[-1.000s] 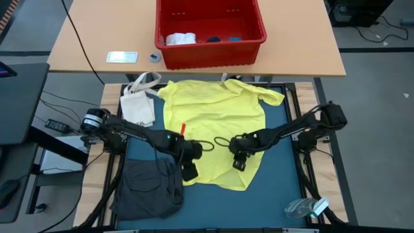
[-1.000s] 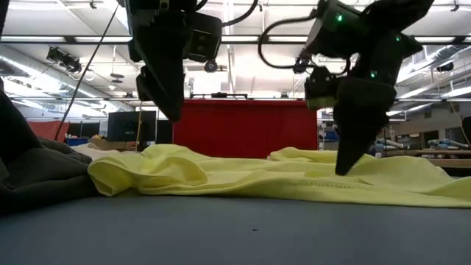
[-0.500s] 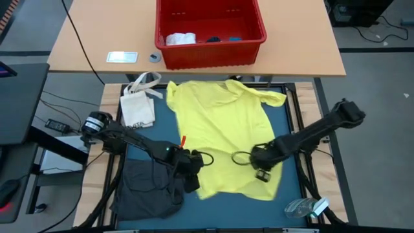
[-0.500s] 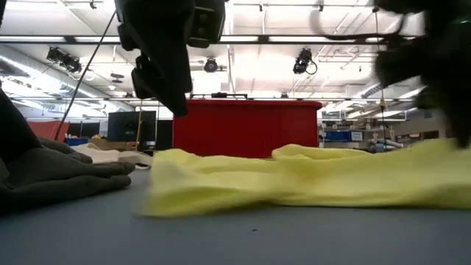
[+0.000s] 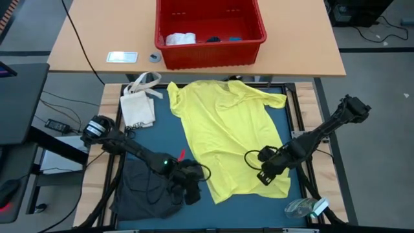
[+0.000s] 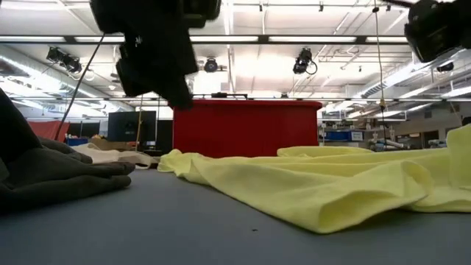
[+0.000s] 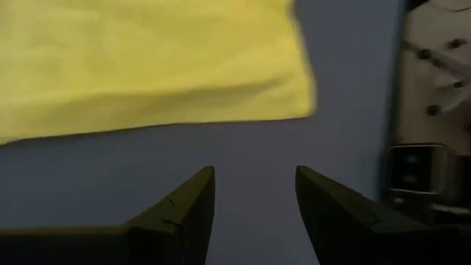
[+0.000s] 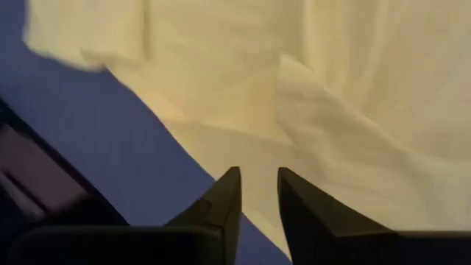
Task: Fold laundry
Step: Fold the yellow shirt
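The dark grey garment (image 5: 150, 189) lies bunched at the mat's left. The left gripper (image 5: 192, 192) hangs beside it, jaws open and holding nothing. The yellow T-shirt (image 5: 226, 139) is spread across the middle. The right gripper (image 5: 266, 175) sits over its right edge, jaws a little apart.

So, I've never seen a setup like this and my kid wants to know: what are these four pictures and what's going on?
It is one moment seen by four cameras: one overhead, one at table height, and one on each wrist of the robot.

The robot has two dark arms with two-finger grippers. On the dark mat lies a yellow T-shirt, spread fairly flat. The left gripper is by the shirt's bottom corner, open and empty. The right gripper is over the shirt's other bottom edge, fingers slightly apart, with nothing between them.

A dark grey garment lies bunched beside the shirt, with a white bag near it. A red basket sits on the wooden table behind.
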